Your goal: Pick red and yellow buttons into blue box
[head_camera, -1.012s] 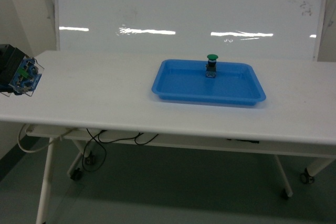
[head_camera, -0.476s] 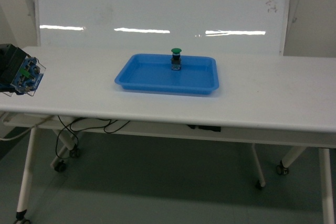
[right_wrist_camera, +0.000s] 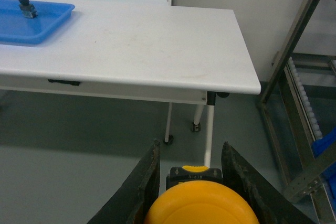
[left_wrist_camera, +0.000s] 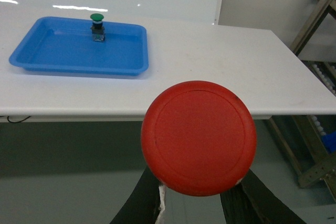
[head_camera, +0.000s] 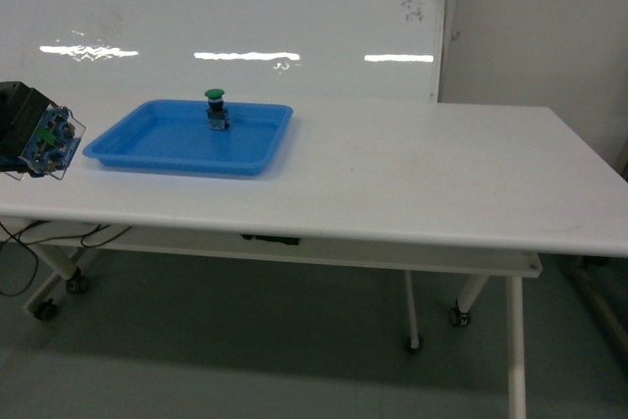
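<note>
- One long white desk point(head_camera: 412, 183) on castered legs stands before a glossy white wall board point(head_camera: 245, 17).
- One shallow blue tray point(head_camera: 186, 149) lies toward the desk's left end, nearer the far edge than the near one.
- One green-capped pushbutton point(head_camera: 215, 108) stands upright inside the tray, against its far rim; no other item is in the tray.
- One blue-and-clear device point(head_camera: 44, 141) shows at the left border of the head view, near the desk's left end; what it belongs to cannot be told.
- The left gripper point(left_wrist_camera: 194, 198), off the desk's near edge, is clamped on one red button point(left_wrist_camera: 199, 137), its round cap facing the wrist camera.
- The right gripper point(right_wrist_camera: 195, 182), over the grey floor in front of the desk's near edge, is closed on one yellow button point(right_wrist_camera: 202, 203), black base between the dark fingers point(right_wrist_camera: 144, 184).
- A metal rack point(right_wrist_camera: 310, 103) stands right of the desk; a sliver of blue point(right_wrist_camera: 328, 145) low on it may be the box.
</note>
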`<state>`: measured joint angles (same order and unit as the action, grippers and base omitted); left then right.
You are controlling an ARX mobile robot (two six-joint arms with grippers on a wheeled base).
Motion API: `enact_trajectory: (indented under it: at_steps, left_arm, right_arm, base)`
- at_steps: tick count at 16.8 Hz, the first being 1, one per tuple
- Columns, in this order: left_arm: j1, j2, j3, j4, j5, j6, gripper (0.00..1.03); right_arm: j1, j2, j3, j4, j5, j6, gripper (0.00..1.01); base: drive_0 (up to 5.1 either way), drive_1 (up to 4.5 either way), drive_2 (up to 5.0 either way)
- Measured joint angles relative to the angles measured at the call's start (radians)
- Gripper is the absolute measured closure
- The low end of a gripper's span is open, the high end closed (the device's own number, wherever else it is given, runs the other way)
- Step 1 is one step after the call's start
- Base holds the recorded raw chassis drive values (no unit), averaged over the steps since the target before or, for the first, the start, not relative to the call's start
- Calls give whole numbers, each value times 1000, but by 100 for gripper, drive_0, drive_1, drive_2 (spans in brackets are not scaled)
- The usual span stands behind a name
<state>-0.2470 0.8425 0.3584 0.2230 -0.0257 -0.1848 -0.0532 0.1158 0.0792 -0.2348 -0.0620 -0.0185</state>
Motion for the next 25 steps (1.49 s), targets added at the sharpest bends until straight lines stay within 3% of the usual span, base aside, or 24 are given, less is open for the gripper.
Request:
enact_trajectory:
  at_steps: [14, 25]
  left_arm:
    - [0, 0, 0, 0, 0, 0, 84]
    - [0, 2, 0, 0, 0, 0, 84]
  right_arm:
    - [0, 0, 0, 0, 1, 0, 69]
    - [0, 0, 0, 0, 1, 0, 69]
  base:
    - [460, -122, -351]
    - [498, -243, -243]
